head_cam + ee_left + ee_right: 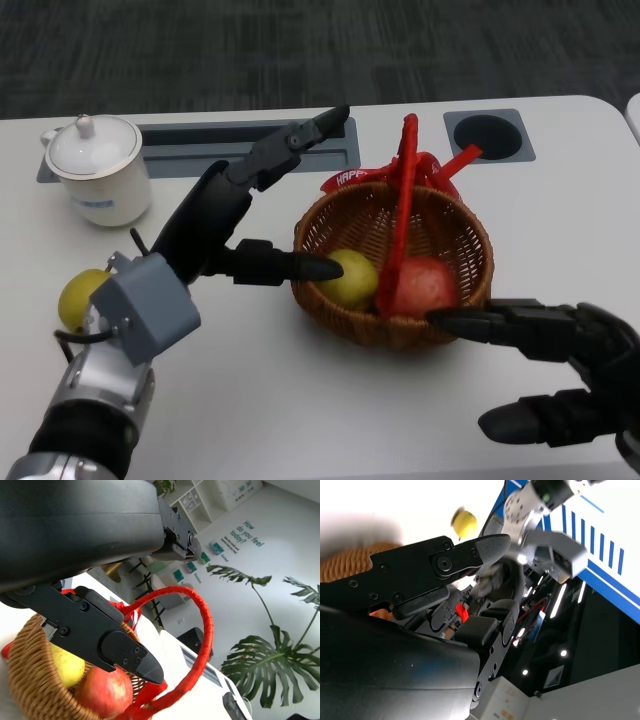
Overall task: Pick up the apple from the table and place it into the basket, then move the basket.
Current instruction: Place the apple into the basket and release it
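apple [424, 285] in basket [340, 226], between open hands

"How do you feel today?" on white wall [260, 555]; "HAPPY" on red ribbon [352, 177]

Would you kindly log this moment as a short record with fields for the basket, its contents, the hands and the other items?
basket: wicker basket with a red handle, on the white table
contents: red apple and yellow-green fruit
left robot hand: open, one finger at the rim, over the yellow-green fruit
right robot hand: open, a fingertip at the near rim
elsewhere: yellow fruit beside the left forearm; lidded white cup far left
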`<state>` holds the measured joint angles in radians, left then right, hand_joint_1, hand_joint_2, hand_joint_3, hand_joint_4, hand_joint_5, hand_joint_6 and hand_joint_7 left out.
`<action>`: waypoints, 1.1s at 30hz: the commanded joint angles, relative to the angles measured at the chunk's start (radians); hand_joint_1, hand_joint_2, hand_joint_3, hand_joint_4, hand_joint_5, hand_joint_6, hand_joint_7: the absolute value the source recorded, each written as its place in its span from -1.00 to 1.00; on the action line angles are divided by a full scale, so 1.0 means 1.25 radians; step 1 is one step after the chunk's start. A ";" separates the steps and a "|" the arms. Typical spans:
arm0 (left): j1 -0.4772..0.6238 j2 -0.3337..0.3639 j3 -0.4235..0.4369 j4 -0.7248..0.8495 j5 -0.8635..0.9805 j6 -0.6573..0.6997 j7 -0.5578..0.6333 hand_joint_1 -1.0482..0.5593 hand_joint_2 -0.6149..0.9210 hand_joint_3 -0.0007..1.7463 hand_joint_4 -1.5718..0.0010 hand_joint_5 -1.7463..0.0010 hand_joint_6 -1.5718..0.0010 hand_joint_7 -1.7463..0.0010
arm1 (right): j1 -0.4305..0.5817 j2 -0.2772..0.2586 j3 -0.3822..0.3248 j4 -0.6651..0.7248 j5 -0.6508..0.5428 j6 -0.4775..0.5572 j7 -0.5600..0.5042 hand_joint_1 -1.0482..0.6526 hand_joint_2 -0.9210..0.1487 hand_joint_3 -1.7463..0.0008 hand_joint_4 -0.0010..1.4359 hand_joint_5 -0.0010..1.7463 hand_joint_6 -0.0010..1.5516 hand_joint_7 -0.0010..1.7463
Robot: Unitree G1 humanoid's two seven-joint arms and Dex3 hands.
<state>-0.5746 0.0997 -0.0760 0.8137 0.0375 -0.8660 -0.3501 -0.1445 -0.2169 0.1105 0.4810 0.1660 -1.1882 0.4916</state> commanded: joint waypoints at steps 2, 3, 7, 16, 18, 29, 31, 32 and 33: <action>0.089 0.045 0.016 -0.076 -0.034 0.001 -0.024 -0.13 0.78 -0.99 0.71 0.96 0.55 0.97 | -0.058 -0.054 -0.048 0.002 -0.040 -0.012 -0.015 -0.43 -1.00 0.95 0.09 -0.99 -0.10 -1.00; 0.110 0.054 0.019 -0.093 -0.037 -0.001 -0.026 -0.14 0.79 -0.99 0.69 0.95 0.53 0.97 | -0.070 -0.061 -0.052 0.003 -0.047 -0.011 -0.016 -0.43 -1.00 0.95 0.09 -0.99 -0.10 -0.99; 0.188 0.084 0.032 -0.161 -0.052 -0.002 -0.027 -0.13 0.80 -0.99 0.58 0.94 0.47 0.97 | -0.116 -0.073 -0.058 0.022 -0.064 -0.020 -0.022 -0.43 -0.98 0.97 0.11 -0.99 -0.08 -0.99; 0.295 0.112 0.056 -0.252 -0.063 0.006 -0.013 -0.12 0.79 -1.00 0.43 0.95 0.37 0.97 | -0.225 -0.092 -0.055 0.139 -0.149 -0.004 -0.035 -0.42 -0.93 0.99 0.12 -1.00 -0.07 -1.00; 0.310 0.112 0.057 -0.266 -0.063 0.009 -0.013 -0.16 0.80 -0.99 0.41 0.95 0.36 0.98 | -0.264 -0.098 -0.049 0.202 -0.194 -0.021 -0.043 -0.45 -0.97 0.98 0.08 -1.00 -0.10 -1.00; 0.346 0.095 0.050 -0.301 -0.066 0.010 -0.015 -0.20 0.81 -1.00 0.35 0.97 0.31 0.98 | -0.432 -0.155 0.030 0.450 -0.459 0.009 -0.176 -0.59 -1.00 0.94 0.08 -0.98 -0.10 -0.99; 0.347 0.093 0.048 -0.303 -0.069 0.010 -0.018 -0.20 0.82 -1.00 0.34 0.97 0.30 0.98 | -0.454 -0.168 0.056 0.470 -0.505 0.020 -0.208 -0.60 -1.00 0.94 0.08 -0.99 -0.10 -0.99; 0.347 0.093 0.047 -0.304 -0.070 0.009 -0.018 -0.21 0.82 -1.00 0.33 0.97 0.30 0.98 | -0.464 -0.174 0.070 0.478 -0.528 0.025 -0.225 -0.60 -1.00 0.94 0.09 -0.99 -0.10 -0.99; 0.347 0.092 0.047 -0.305 -0.070 0.010 -0.019 -0.21 0.82 -1.00 0.32 0.97 0.29 0.98 | -0.474 -0.180 0.084 0.485 -0.551 0.028 -0.244 -0.60 -1.00 0.95 0.09 -0.99 -0.10 -0.99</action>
<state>-0.1473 0.2090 -0.0193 0.4457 -0.0310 -0.8568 -0.3711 -0.7090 -0.4111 0.1959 1.0727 -0.4936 -1.1619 0.2191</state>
